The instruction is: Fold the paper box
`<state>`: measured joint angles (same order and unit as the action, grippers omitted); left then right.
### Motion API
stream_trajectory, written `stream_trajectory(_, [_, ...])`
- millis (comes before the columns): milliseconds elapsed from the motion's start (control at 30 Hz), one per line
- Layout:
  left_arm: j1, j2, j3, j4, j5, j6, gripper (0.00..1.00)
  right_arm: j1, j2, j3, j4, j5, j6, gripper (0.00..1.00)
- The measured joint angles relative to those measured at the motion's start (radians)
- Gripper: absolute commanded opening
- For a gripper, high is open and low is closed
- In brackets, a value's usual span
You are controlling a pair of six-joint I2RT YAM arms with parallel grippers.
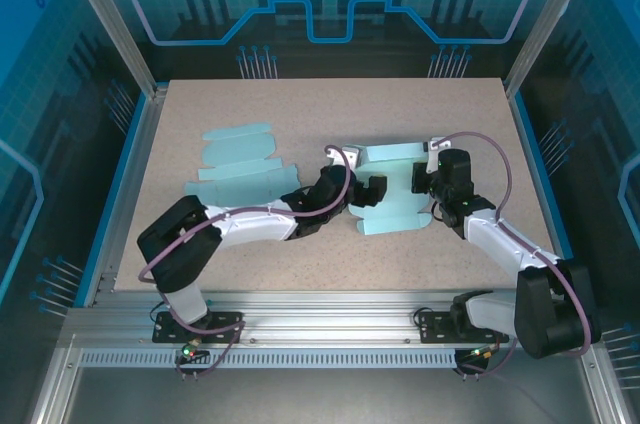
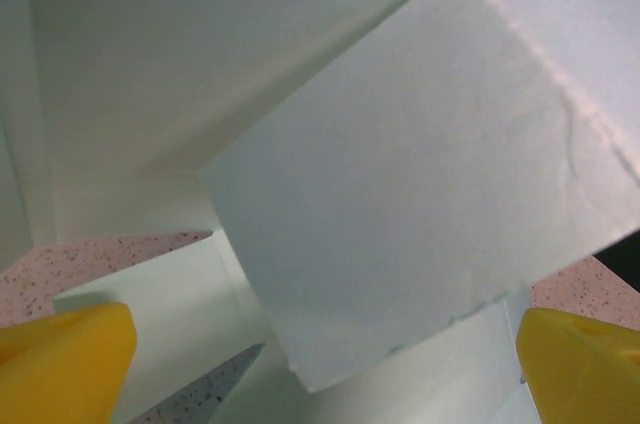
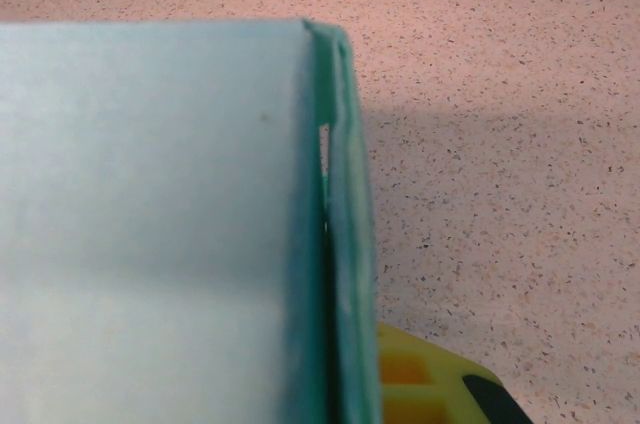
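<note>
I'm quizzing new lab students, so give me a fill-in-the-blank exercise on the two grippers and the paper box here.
The left gripper has its jaws ____ around a flap of the paper box. The right gripper is ____ on the box's wall. A flat paper blank lies on the table to the ____ of the box in the top view.
Missing words: open; shut; left.

Place: robot lab work cell
Frame: aluminium posts (image 1: 105,16) rising left and right
Walls: blue panels (image 1: 400,4), gear and circuit graphics, far side
Table: speckled table (image 1: 330,109), blue-edged
Near edge: slotted metal mounting rail (image 1: 330,329)
</note>
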<state>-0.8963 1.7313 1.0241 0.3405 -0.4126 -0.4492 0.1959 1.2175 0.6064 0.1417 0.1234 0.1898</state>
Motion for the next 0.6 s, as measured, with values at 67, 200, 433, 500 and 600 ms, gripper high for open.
stream_trajectory(67, [-0.002,-0.015,-0.001,-0.024,-0.013,-0.017,0.99,0.000,0.000,0.000,0.000,0.000,0.000,0.00])
stream_trajectory(200, [-0.002,-0.037,-0.001,-0.059,-0.043,-0.050,0.99,0.000,0.000,0.000,0.000,0.000,0.000,0.00])
stream_trajectory(433, [-0.002,-0.034,-0.002,-0.104,-0.055,-0.077,0.99,0.000,0.000,0.000,0.000,0.000,0.000,0.00])
stream_trajectory(500, [-0.002,-0.027,-0.001,-0.105,-0.055,-0.077,0.99,0.000,0.000,0.000,0.000,0.000,0.000,0.00])
stream_trajectory(600, [-0.002,-0.006,0.002,-0.105,-0.055,-0.076,0.99,0.000,0.000,0.000,0.000,0.000,0.000,0.00])
